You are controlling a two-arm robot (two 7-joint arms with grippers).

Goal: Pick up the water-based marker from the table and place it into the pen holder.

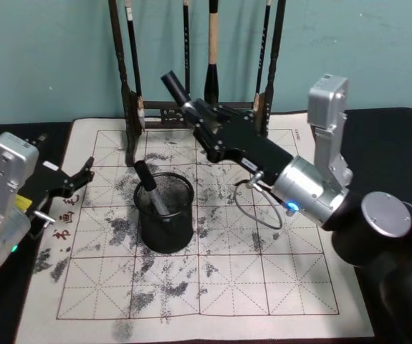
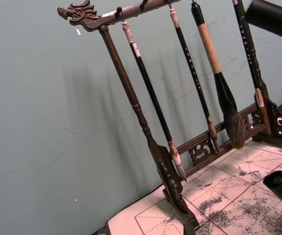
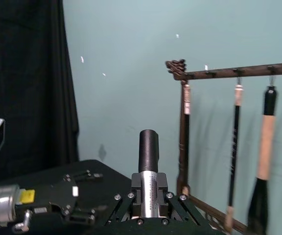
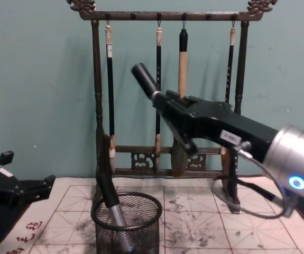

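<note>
On the bench [image 1: 263, 287], the holder [image 1: 166, 229] has a marker [image 1: 148, 188] leaning inside. The left end effector [image 1: 82, 178] sits wide to its left. Beyond, the right end effector [image 1: 195, 115] grips a second marker [image 1: 173, 84] aloft before the rack [image 1: 132, 107].

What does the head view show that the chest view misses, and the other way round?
Head view: the whole whitish cloth with red grid lines spread flat, down to its near edge, on the dark table. Chest view: the tall dark wooden brush rack with its carved top bar and the hooks holding the brushes. Both: the round black wire-mesh pen holder with a leaning black marker inside, the right gripper in the air, jaws shut on a raised black marker, and the left gripper idle at the left.
</note>
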